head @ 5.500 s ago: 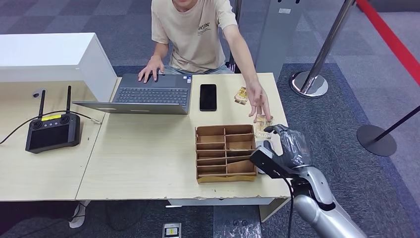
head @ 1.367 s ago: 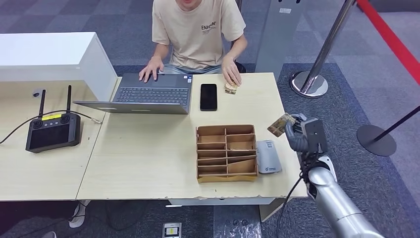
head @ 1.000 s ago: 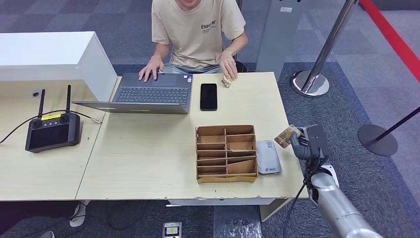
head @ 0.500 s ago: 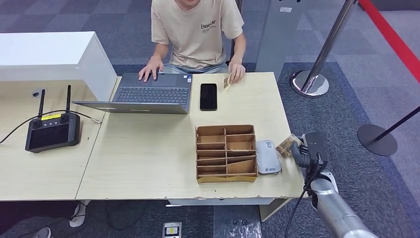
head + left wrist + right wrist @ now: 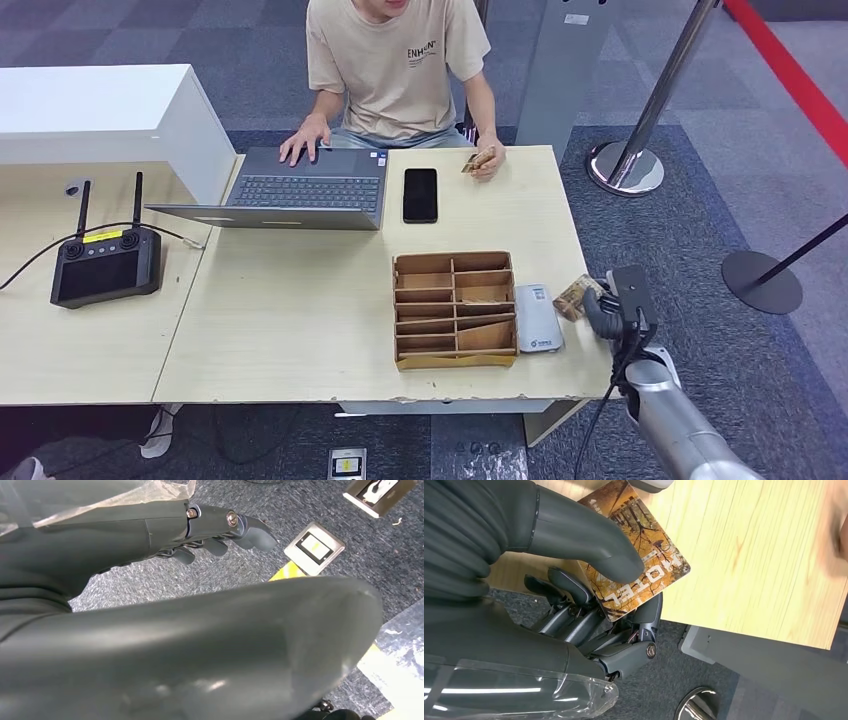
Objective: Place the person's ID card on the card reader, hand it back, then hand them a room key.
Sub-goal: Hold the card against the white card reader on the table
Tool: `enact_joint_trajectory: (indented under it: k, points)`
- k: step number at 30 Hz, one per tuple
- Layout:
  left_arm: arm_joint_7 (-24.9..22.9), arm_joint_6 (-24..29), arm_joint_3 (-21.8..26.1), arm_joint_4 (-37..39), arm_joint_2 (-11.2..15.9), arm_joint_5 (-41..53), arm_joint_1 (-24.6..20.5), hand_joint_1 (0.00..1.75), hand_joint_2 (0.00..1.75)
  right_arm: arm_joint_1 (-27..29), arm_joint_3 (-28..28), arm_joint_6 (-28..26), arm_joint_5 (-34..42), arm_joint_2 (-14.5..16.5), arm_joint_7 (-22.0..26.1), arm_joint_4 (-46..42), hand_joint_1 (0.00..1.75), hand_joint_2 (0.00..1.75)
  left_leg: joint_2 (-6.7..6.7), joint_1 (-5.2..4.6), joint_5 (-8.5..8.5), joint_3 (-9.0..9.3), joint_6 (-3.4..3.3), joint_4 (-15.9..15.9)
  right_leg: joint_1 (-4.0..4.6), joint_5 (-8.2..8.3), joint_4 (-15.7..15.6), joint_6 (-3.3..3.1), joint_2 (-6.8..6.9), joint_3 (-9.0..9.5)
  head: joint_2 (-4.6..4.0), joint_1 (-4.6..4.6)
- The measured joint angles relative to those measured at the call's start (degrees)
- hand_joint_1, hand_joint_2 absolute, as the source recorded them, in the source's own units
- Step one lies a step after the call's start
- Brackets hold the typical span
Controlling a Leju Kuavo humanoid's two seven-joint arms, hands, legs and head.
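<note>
My right hand [image 5: 610,305] sits just off the table's right edge and pinches a brown patterned card [image 5: 573,297]. The right wrist view shows the word HOTEL on this card [image 5: 644,565], with the thumb [image 5: 589,537] pressed on its face and fingers behind it. The card hangs tilted beside the grey card reader [image 5: 538,317], apart from it. The reader lies flat against the right side of a wooden divided box [image 5: 455,308]. Across the table the person's hand holds a second small card [image 5: 472,162]. My left hand [image 5: 215,530] hangs over carpet, holding nothing.
A black phone [image 5: 420,194] and an open laptop [image 5: 300,188] lie at the table's far side by the person. A black controller with antennas [image 5: 105,265] sits at the left. Stanchion bases [image 5: 625,168] [image 5: 762,282] stand on the carpet to the right.
My right hand has taken the card from the person's hand and drawn it back to the table's right edge, beside the card reader. The person picked a second card off the table and lifted it.
</note>
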State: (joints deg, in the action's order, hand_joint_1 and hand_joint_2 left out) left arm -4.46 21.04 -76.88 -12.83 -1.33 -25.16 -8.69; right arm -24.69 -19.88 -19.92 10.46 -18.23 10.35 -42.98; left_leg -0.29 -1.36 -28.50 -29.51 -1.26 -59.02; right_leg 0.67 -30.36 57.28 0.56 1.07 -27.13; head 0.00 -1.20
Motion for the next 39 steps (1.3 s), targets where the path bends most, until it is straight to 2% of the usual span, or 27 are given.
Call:
enact_joint_trajectory:
  k: [5,13,23,39]
  points:
    - [0.0,0.2,0.1,0.0,0.0,0.1,0.2,0.0,0.0,-0.4,-0.3,-2.9,-0.8,0.2,0.1,-0.9,1.75,1.75,-0.01,0.0,0.0,-0.01,0.0,0.0,0.0,0.0,0.0,0.0,0.0,0.0,0.0,0.0]
    - [0.0,0.3,0.2,0.0,0.1,0.3,0.7,0.0,0.0,-0.3,-1.1,-4.2,-3.2,-0.3,-1.5,-7.8,1.75,1.75,-0.01,0.0,0.0,0.0,0.0,0.0,0.0,0.0,0.0,0.0,0.0,-0.01,0.0,-0.01]
    - [0.0,0.3,0.2,0.0,0.2,0.3,0.7,0.0,0.0,0.0,-2.0,-4.4,-3.5,-1.0,-1.9,-12.5,1.75,1.75,0.0,0.0,0.0,0.0,0.0,0.0,-0.01,0.0,0.0,0.0,0.0,0.0,0.0,0.0]
    - [0.0,0.3,0.3,0.0,0.2,0.4,0.8,0.0,0.0,0.6,-2.6,-4.0,-3.3,-1.5,-1.7,-15.2,1.75,1.75,0.0,0.0,0.0,-0.02,0.0,0.0,0.0,0.0,0.0,0.0,0.0,-0.02,0.0,0.01]
